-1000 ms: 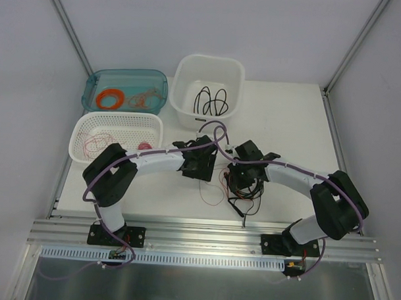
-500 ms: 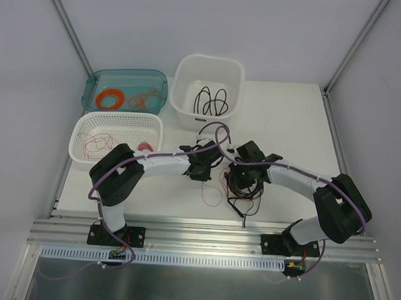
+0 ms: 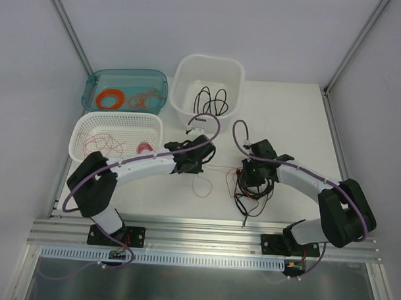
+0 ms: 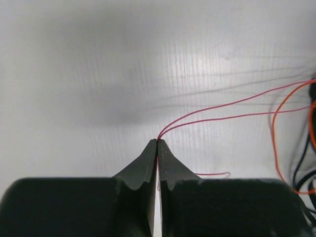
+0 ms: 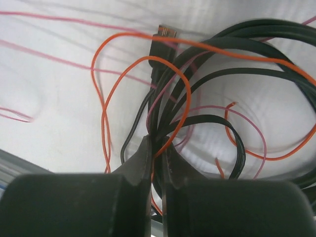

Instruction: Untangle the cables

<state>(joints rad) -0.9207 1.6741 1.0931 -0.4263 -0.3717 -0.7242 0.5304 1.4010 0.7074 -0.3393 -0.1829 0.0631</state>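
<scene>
1. The left gripper (image 4: pixel 157 144) is being held over the middle of the worktop (image 3: pixel 287 127), towards its near edge. Its jaws are being pressed fully together on a thin red wire (image 4: pixel 167 128).
2. The red wire is being held taut as two strands. Its long axis is running left to right, roughly parallel to the near edge, from the left fingertips to the tangle. A slack loop of it (image 3: pixel 200 186) is lying nearer the near edge.
3. The cables (image 3: pixel 252 191), black, orange and red, are lying in loose overlapping loops right of centre, close to the near edge. One black end (image 3: pixel 244 220) is pointing towards that edge.
4. The right gripper (image 5: pixel 157 145) is being held over the far side of the tangle. Its jaws are nearly together, pinching black strands and an orange one.
5. At the far-left corner a teal bin (image 3: pixel 127 73) is holding orange coils. Just nearer, a white perforated basket (image 3: pixel 117 117) is holding thin reddish wire.
6. At the middle of the far edge a white tub (image 3: pixel 210 58) is holding a black cable.
7. The worktop is white and matte. A metal rail (image 3: pixel 204 232) is running along its near edge, and pale walls (image 3: pixel 192 24) are enclosing it.
</scene>
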